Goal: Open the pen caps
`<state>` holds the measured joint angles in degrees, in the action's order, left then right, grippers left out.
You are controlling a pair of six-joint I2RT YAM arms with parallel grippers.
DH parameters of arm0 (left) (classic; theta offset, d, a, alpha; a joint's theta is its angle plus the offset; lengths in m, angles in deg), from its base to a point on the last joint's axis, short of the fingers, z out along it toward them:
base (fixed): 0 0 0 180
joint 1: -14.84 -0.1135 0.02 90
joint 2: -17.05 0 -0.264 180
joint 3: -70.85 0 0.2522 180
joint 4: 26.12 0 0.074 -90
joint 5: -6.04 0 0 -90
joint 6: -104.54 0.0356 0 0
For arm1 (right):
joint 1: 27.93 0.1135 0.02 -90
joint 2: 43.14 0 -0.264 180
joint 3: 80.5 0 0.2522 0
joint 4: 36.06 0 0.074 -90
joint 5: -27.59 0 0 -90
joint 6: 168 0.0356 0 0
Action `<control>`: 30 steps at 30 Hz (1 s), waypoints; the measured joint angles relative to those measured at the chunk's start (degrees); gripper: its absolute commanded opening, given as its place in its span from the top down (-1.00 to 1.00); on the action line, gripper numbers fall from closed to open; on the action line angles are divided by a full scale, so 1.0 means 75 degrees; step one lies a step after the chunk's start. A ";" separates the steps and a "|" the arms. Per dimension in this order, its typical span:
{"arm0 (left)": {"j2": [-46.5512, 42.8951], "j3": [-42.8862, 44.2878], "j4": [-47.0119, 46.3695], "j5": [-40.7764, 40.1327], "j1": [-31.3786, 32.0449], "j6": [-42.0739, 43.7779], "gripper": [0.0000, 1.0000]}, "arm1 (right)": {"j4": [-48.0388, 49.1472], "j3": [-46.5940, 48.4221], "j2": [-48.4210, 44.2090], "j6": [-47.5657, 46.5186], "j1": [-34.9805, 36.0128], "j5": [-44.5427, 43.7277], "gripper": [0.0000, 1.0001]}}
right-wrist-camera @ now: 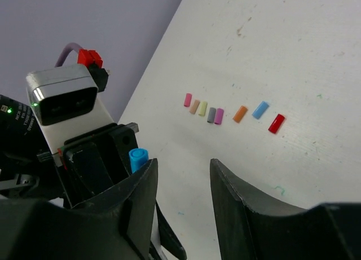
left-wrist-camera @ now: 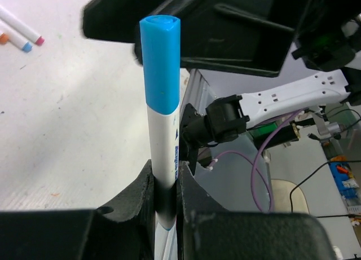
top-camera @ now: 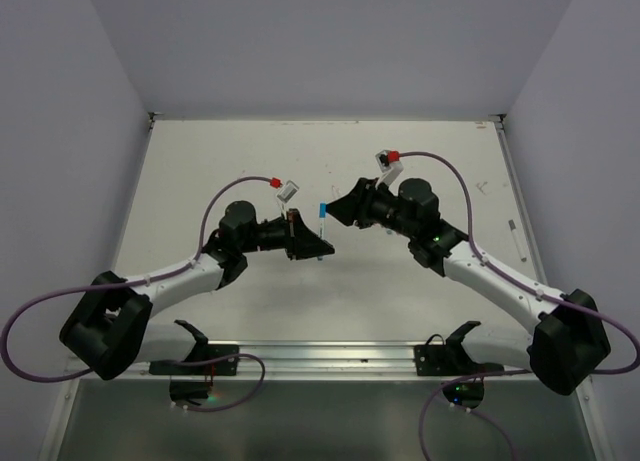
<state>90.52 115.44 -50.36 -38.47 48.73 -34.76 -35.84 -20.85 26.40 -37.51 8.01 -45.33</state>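
A white pen [left-wrist-camera: 163, 153] with a blue pen cap [left-wrist-camera: 161, 62] on its top end stands upright in my left gripper [left-wrist-camera: 164, 198], which is shut on the barrel. In the top view the pen [top-camera: 321, 221] sits mid-table between the two grippers. My right gripper [right-wrist-camera: 183, 175] is open with nothing between its fingers. The blue cap [right-wrist-camera: 138, 158] shows just outside its left finger. Several loose pen caps lie in a row on the table, from pink [right-wrist-camera: 188, 100] through orange [right-wrist-camera: 240, 114] and blue [right-wrist-camera: 260, 110] to red [right-wrist-camera: 276, 123].
Three more pens [left-wrist-camera: 20, 29] lie on the table at the top left of the left wrist view. Another pen [top-camera: 516, 239] lies near the table's right edge. The left wrist camera housing [right-wrist-camera: 65, 99] sits close to the right gripper's left finger.
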 measured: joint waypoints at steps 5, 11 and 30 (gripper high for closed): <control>0.0093 0.0000 0.0583 -0.0175 0.0000 0.0152 1.00 | -0.0289 -0.0096 -0.0501 -0.0140 0.0009 -0.0388 0.15; 0.0207 0.0003 0.0688 -0.0195 0.0000 0.0149 1.00 | -0.0259 -0.0017 -0.0414 -0.0140 0.0023 -0.0271 0.21; 0.0364 0.0090 0.0874 -0.0175 -0.0003 0.0143 1.00 | 0.0239 0.0309 0.0857 0.0058 0.0300 0.0082 0.89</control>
<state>93.26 116.12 -43.80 -39.78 48.71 -33.69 -34.05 -18.53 32.83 -37.07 10.26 -44.72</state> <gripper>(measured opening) 0.144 0.153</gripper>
